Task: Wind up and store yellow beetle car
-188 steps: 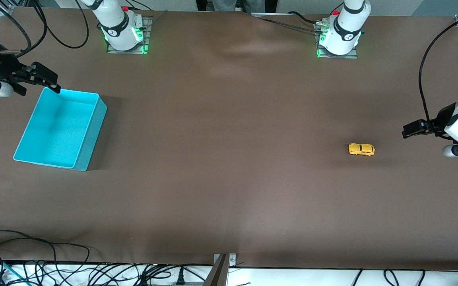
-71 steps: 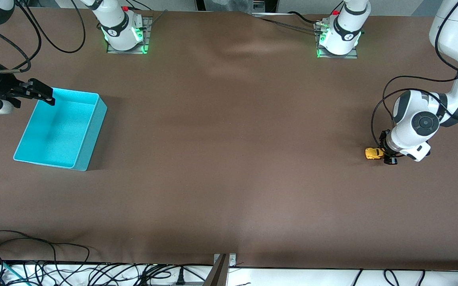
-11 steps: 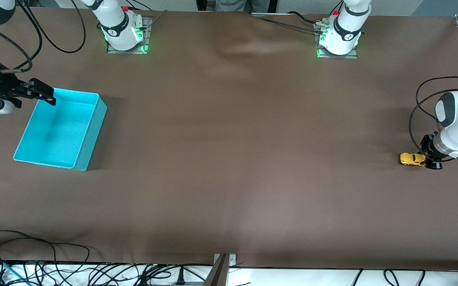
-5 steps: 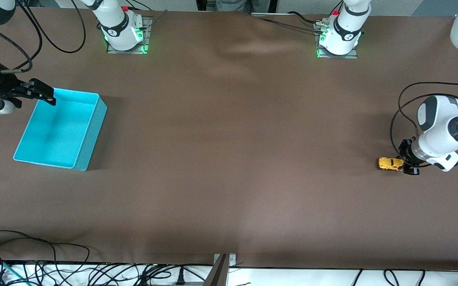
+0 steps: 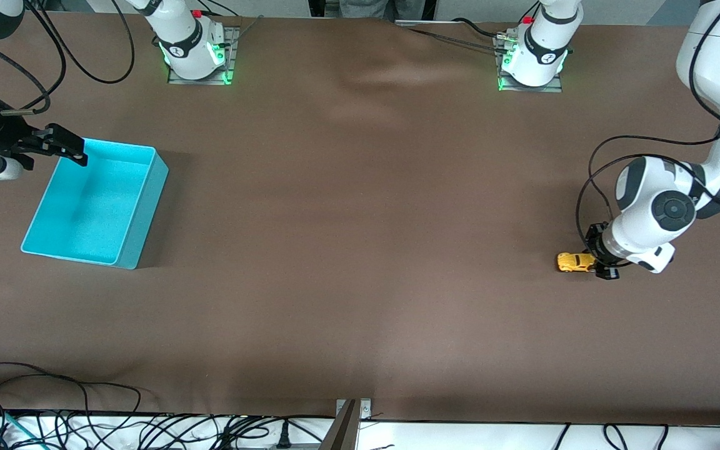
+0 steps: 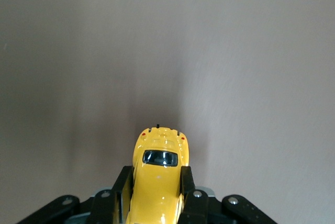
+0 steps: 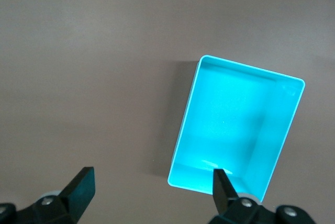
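Turquoise bin (image 5: 94, 203) sits at the right arm's end under the waiting right gripper (image 5: 66, 145) with jaws spread, well apart from the yellow beetle car (image 5: 574, 262), long axis pointing binward, clamped on the table by the left gripper (image 5: 599, 260), now nearer the bin than a moment ago.

A: What do the arms look like?
B: Glossy white shells with dark round joint caps, looping black cables, green-lit bases.
A: And the tips?
B: Matte black fingers (image 6: 187, 188) with small silver screws.
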Available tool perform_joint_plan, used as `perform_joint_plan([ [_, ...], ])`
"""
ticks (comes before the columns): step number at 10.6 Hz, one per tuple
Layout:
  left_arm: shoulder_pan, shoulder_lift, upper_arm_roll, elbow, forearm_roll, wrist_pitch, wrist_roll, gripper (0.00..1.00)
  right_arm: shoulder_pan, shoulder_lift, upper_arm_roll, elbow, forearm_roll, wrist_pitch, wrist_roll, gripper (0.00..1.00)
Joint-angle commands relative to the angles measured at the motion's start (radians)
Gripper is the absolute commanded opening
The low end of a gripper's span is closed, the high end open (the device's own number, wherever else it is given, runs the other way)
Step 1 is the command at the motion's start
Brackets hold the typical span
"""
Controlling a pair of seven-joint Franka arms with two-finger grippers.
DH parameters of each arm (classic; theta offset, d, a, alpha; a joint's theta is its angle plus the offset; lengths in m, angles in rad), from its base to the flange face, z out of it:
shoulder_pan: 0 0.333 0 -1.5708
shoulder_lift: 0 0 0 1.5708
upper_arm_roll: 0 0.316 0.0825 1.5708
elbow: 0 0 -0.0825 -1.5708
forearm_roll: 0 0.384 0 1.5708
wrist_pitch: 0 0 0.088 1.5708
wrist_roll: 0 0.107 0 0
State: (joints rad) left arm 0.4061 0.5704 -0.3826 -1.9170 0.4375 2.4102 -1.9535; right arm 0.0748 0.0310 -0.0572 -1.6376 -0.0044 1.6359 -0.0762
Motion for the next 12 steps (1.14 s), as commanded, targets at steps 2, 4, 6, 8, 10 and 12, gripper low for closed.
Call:
perform_joint_plan([
  [2,-0.104,-0.014,0.004,0.012,-0.043,-0.034,-0.073,0.00,-0.001,-0.006,0.000,-0.008,-0.012,0.005,-0.010,1.00],
  [4,-0.137,-0.012,0.005,0.022,-0.046,-0.034,-0.108,0.00,-0.001,-0.006,-0.001,-0.008,-0.012,0.005,-0.010,1.00],
  [6,-0.144,0.005,0.007,0.023,-0.043,-0.034,-0.122,0.00,-0.001,-0.006,-0.001,-0.008,-0.012,0.005,-0.011,1.00],
  [8,-0.135,0.026,0.008,0.023,-0.040,-0.034,-0.105,0.00,-0.001,-0.006,-0.001,-0.008,-0.012,0.005,-0.011,1.00],
  [10,-0.122,0.043,0.018,0.024,-0.028,-0.032,-0.085,0.00,-0.001,-0.006,-0.001,-0.010,-0.012,0.005,-0.011,1.00],
  [12,-0.087,0.055,0.016,0.024,-0.028,-0.031,-0.036,0.00,-0.001,-0.006,-0.001,-0.008,-0.012,0.005,-0.011,1.00],
])
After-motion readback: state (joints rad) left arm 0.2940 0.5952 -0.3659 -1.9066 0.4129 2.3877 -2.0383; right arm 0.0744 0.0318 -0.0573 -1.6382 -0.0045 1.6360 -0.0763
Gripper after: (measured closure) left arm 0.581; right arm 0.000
